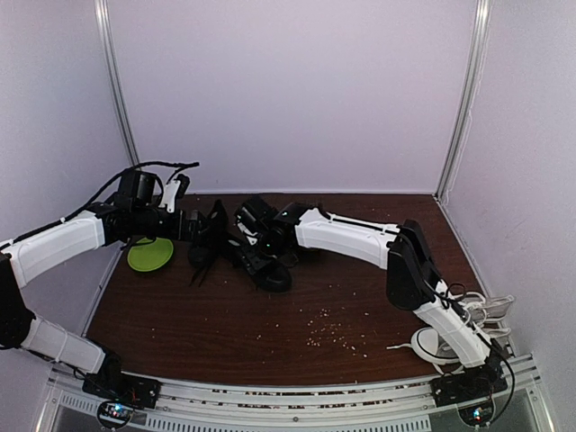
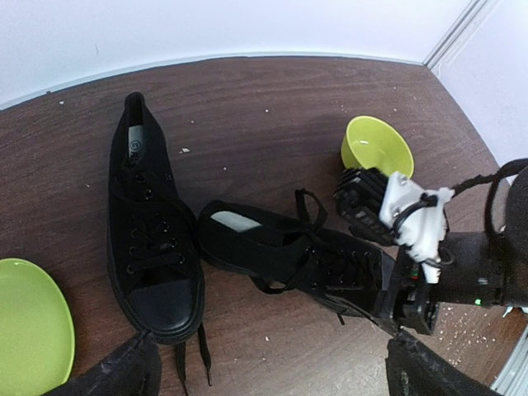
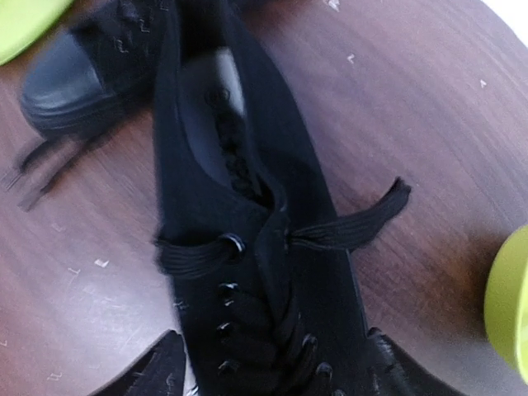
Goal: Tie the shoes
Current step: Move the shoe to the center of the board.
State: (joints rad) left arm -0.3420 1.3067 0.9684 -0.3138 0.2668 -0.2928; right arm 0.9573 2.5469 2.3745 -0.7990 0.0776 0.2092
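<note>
Two black shoes lie at the table's middle. One shoe (image 2: pixel 153 247) (image 1: pixel 205 245) points its toe at my left gripper (image 2: pixel 272 381) (image 1: pixel 198 227), which hovers open just short of it, its loose lace ends on the wood between the fingers. The other shoe (image 3: pixel 247 247) (image 2: pixel 289 256) (image 1: pixel 270 270) lies crosswise. My right gripper (image 3: pixel 276 375) (image 2: pixel 404 301) stands open astride this shoe's laced part, one finger on each side. The top lace ends (image 3: pixel 346 233) stick out loose to both sides, untied.
A green plate (image 1: pixel 150 255) (image 2: pixel 29 322) lies left of the shoes. A green bowl (image 2: pixel 375 148) (image 3: pixel 511 305) stands behind the right gripper. White-laced sneakers (image 1: pixel 468 324) sit at the right edge. Crumbs (image 1: pixel 333 328) dot the wood near the front.
</note>
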